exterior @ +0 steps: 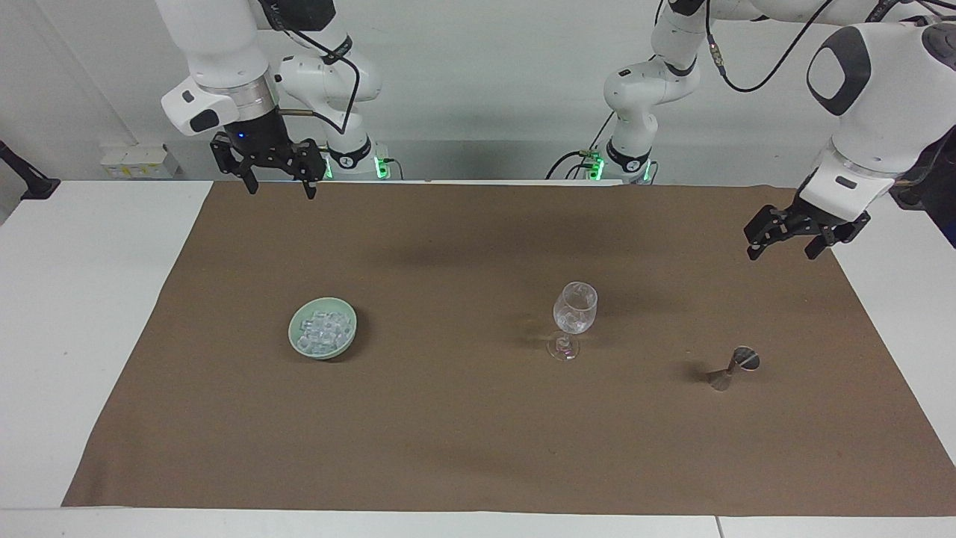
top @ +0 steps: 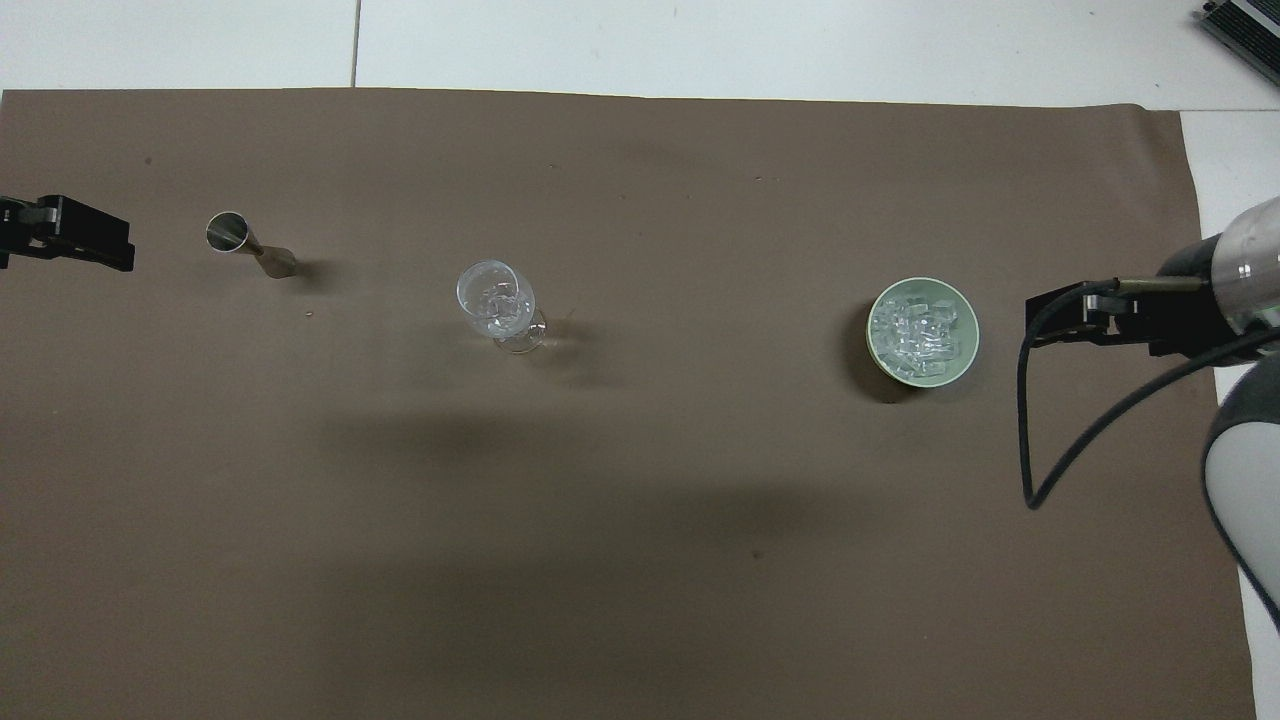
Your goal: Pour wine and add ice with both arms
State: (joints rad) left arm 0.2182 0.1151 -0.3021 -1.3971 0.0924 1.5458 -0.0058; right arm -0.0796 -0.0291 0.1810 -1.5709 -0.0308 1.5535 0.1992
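Ice: many small clear, glassy cubes (exterior: pixel 322 330) (top: pixel 922 329) heaped in a pale green round bowl (exterior: pixel 299 345) (top: pixel 888 367); a few more cubes lie in the bowl of the stemmed glass.
Pale green bowl: stands on the brown cloth toward the right arm's end of the desk, well apart from the glass.
Stemmed glass: a clear wine glass (exterior: pixel 573 317) (top: pixel 497 301), upright on its foot near the middle of the cloth, between the green bowl and the metal jigger.
Jigger: a small silvery double-cone measure (exterior: pixel 733 368) (top: pixel 249 243), standing upright on the cloth toward the left arm's end of the desk, with its open mouth showing in both views.
Right gripper: black, two-fingered (exterior: pixel 281 188) (top: pixel 1042 326); hangs high over the edge of the cloth nearest the robots, at the right arm's end; jaws spread wide, holding nothing.
Left gripper: black, two-fingered (exterior: pixel 782 249) (top: pixel 118 257); hangs in the air over the cloth's edge at the left arm's end, above and apart from the jigger; jaws spread, holding nothing.
Cloth: a brown mat (exterior: pixel 463 418) (top: pixel 640 500) covering most of the white desk (exterior: pixel 82 314) (top: pixel 700 40) and carrying all three vessels.
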